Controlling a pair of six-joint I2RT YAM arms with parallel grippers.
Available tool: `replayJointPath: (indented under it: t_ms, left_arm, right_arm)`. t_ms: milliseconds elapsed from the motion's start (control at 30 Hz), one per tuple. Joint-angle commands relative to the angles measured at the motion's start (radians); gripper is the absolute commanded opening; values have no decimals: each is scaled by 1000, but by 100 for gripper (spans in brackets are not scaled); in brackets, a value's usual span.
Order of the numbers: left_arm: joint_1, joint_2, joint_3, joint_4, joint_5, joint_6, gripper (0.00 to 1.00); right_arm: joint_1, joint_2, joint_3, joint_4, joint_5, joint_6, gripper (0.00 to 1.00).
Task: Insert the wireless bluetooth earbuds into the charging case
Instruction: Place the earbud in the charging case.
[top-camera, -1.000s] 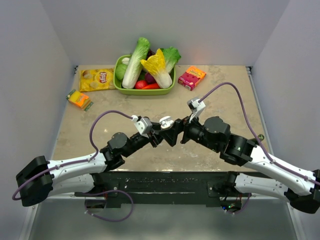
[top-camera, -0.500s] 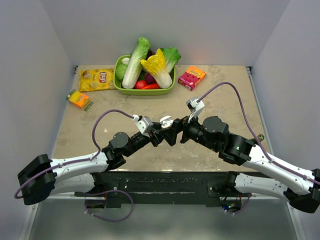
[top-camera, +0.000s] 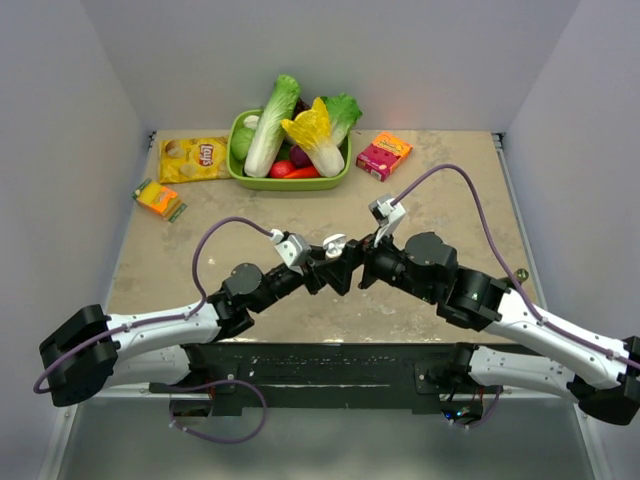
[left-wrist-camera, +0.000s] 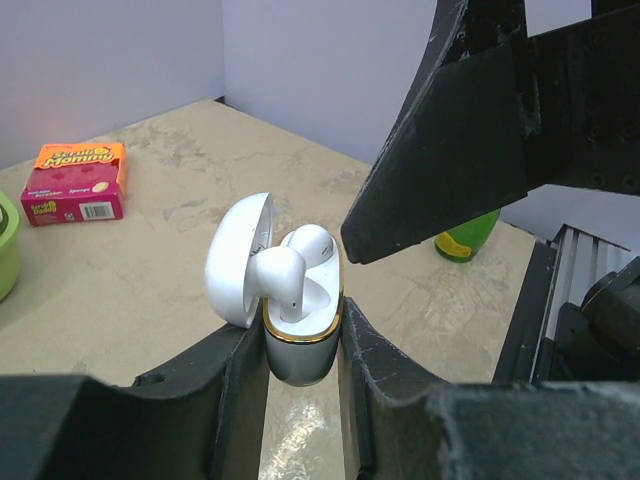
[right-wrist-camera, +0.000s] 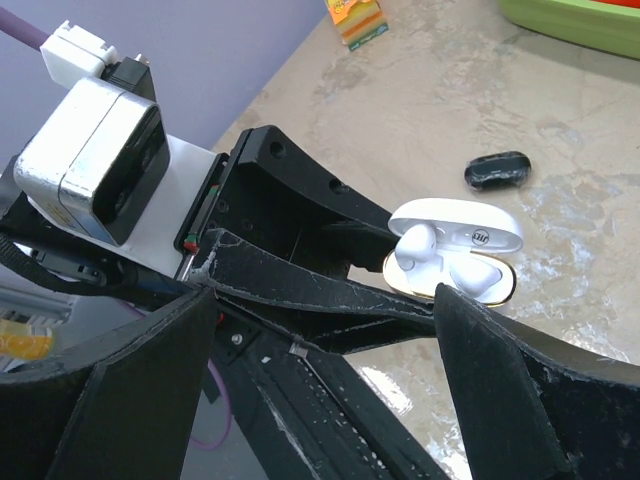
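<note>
Clamping the charging case (left-wrist-camera: 300, 356) low on its body, the left gripper (left-wrist-camera: 302, 340) holds it with the lid swung open and two white earbuds (left-wrist-camera: 281, 277) showing inside. The right gripper (right-wrist-camera: 325, 300) hovers just beside it, jaws spread wide and holding nothing. Only the right wrist view shows a small black object (right-wrist-camera: 497, 170) on the table beyond the case. The left wrist and overhead views show a green bottle (left-wrist-camera: 467, 236). The overhead view shows the vegetable bowl (top-camera: 290, 183) and chip bag (top-camera: 193, 158) at the far edge.
</note>
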Motion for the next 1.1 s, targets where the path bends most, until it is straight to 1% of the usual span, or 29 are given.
replayJointPath:
  t_ms: [0,33,67,100,200,300,600,867,1067]
  left_arm:
    - [-9,-20,11,71,27,9,0]
    - [-8,-29,3,71,29,9,0]
    - [-9,-36,-9,70,27,8,0]
    - [-8,-40,-12,67,27,8,0]
    - [-9,-56,-23,61,24,8,0]
    - [-9,-62,-24,58,24,9,0]
    - [-9,-66,-20,56,29,12,0]
    - [-9,-86,-29,53,27,14,0]
    - [-9,-102,-35,44,21,15,0]
  right_arm:
    - [2,-27,58,28,81,-19,91]
    - [2,-19,72,1,112,-38,91]
    - [2,8,89,-31,176,-42,91]
    - [2,27,123,-102,210,-50,91]
    - [2,70,147,-165,305,-67,91]
    - [2,79,140,-164,329,-74,91]
    - [2,111,137,-167,335,-71,91]
    - [0,133,144,-208,396,-56,91]
    - [0,124,148,-224,404,-45,91]
